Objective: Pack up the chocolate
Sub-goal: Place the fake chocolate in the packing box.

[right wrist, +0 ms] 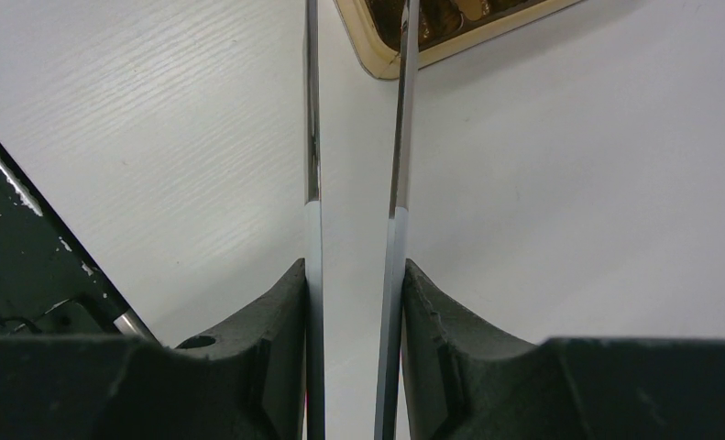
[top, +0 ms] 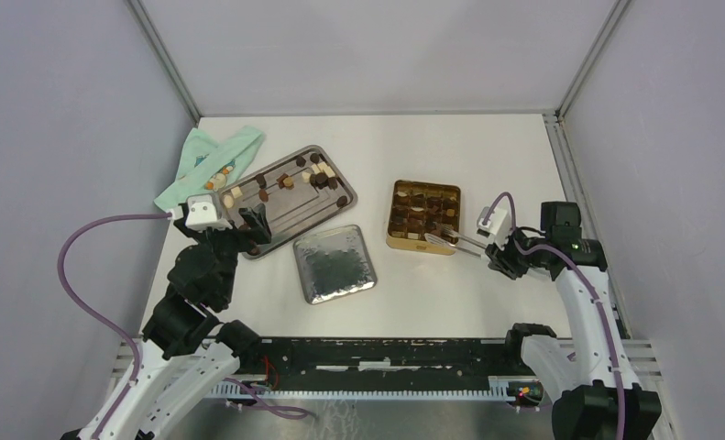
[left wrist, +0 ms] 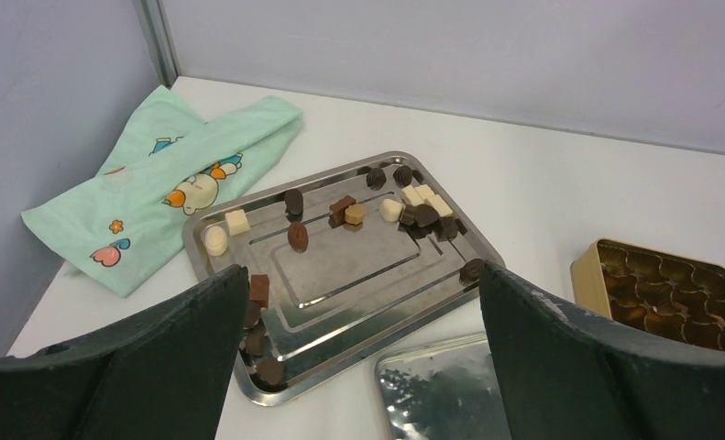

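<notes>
**Clerk:** Begin with the largest item.

**Inspector:** White table (top: pixel 450 156), filling the middle of the overhead view. On it, left of centre, a steel tray (top: pixel 285 215) lying at an angle. A pale green printed cloth (top: pixel 214 160) sits at the tray's upper left, its corner touching the rim.

**Clerk:** And centre frame?

**Inspector:** A silver lid (top: pixel 335 264), lying flat just below the tray's lower right corner. To the right of centre, apart from the lid, is a gold tin (top: pixel 413 245), open and divided into compartments.

**Clerk:** The arms?

**Inspector:** The left gripper (top: pixel 254 223) hangs over the tray's lower left edge, fingers spread wide with nothing between them. The right gripper (right wrist: pixel 354 275) is at the right of the frame, beside the tin. Its fingers are closed on a pair of metal tweezers (right wrist: pixel 314 247), one blade against each pad, with a narrow gap between the blades.

**Clerk:** Where do the tips reach?

**Inspector:** Past the tin's rim, over its lower compartments. Whether they hold a piece I cannot tell (the tips run out of the wrist view and are too small overhead).

**Clerk:** The chocolate?

**Inspector:** The chocolate (left wrist: pixel 296 236) is in two places. Loose pieces, dark, mid-brown and cream, are scattered on the tray, mostly along its upper edge and at its lower left corner. More pieces sit in the tin's compartments, chiefly brown ones.
</notes>
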Available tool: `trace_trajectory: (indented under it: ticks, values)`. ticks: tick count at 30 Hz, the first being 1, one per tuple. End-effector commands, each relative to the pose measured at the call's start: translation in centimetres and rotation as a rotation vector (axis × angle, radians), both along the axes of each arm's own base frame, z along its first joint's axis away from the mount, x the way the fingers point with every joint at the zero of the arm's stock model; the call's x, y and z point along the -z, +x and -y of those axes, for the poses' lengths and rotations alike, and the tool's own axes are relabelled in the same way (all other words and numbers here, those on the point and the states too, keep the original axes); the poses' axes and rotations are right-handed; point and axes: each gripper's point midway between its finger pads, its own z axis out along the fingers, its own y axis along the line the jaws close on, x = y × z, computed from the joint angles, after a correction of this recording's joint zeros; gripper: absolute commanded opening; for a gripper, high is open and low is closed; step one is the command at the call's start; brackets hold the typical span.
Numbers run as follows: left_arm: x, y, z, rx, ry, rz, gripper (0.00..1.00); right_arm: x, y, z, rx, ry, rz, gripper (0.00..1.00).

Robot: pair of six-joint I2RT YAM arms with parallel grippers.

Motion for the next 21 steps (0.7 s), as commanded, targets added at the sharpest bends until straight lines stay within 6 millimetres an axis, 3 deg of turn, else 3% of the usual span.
trace_trajectory:
  ticks: [1, 9, 21]
  values:
    - [-0.7, 0.1, 0.1, 0.011, 0.017, 0.023, 1.0, 0.1, 0.9, 0.3, -0.003, -0.011, 0.022, 0.17]
    - [-0.8, 0.0, 0.0, 0.01, 0.016, 0.027, 1.0, 0.1, 1.5, 0.1, 0.002, 0.006, 0.019, 0.26]
    - [-0.9, -0.1, -0.1, 0.01, 0.01, 0.032, 1.0, 0.1, 1.9, -0.1, 0.003, 0.026, 0.01, 0.46]
